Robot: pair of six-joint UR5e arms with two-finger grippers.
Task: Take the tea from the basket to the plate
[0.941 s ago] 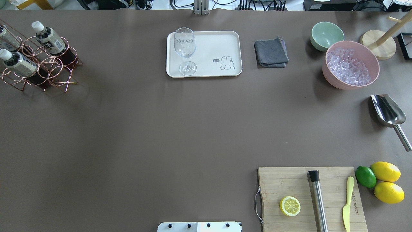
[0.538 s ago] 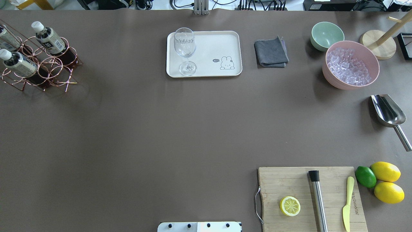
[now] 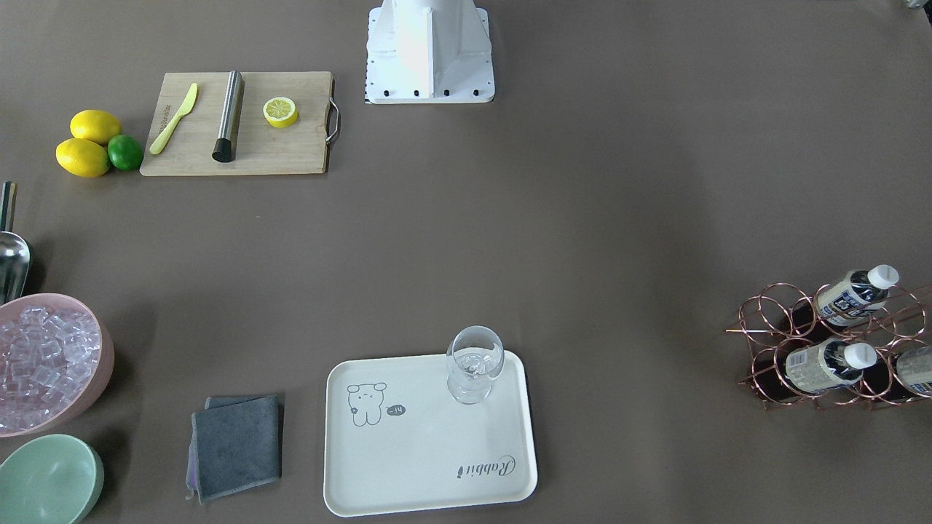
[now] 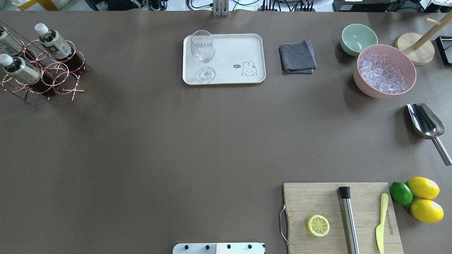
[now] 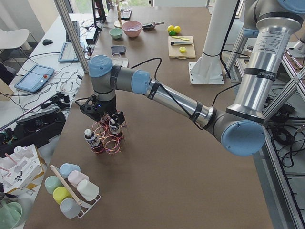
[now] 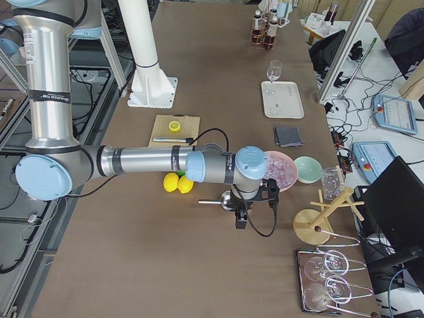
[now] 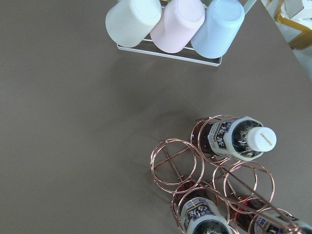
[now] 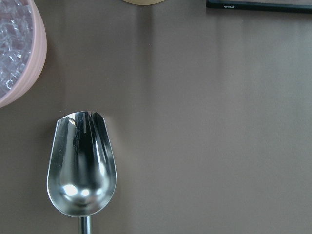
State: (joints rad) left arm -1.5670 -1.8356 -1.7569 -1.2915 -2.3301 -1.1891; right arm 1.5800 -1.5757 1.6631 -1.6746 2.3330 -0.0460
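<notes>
Three tea bottles stand in the rose-gold wire basket (image 4: pixel 60 79) at the table's far left; the rightmost one is the bottle (image 4: pixel 53 42) with a white cap. The basket also shows in the front view (image 3: pixel 764 342) and in the left wrist view (image 7: pixel 176 162), where three bottles are seen from above. The cream plate (image 4: pixel 233 49) lies at the far middle. My left gripper (image 5: pixel 102 113) hangs just above the basket (image 5: pixel 108 142); it is open. My right gripper (image 6: pixel 255 199) hovers over the scoop; it is open.
A wine glass (image 4: pixel 203 53) stands on the plate's left part. A grey cloth (image 4: pixel 297 57), green bowl (image 4: pixel 358 38), pink bowl of ice (image 4: pixel 385 70) and steel scoop (image 4: pixel 425 121) lie right. A cutting board (image 4: pixel 340 217) is near right. A cup rack (image 7: pixel 173 22) lies beyond the basket.
</notes>
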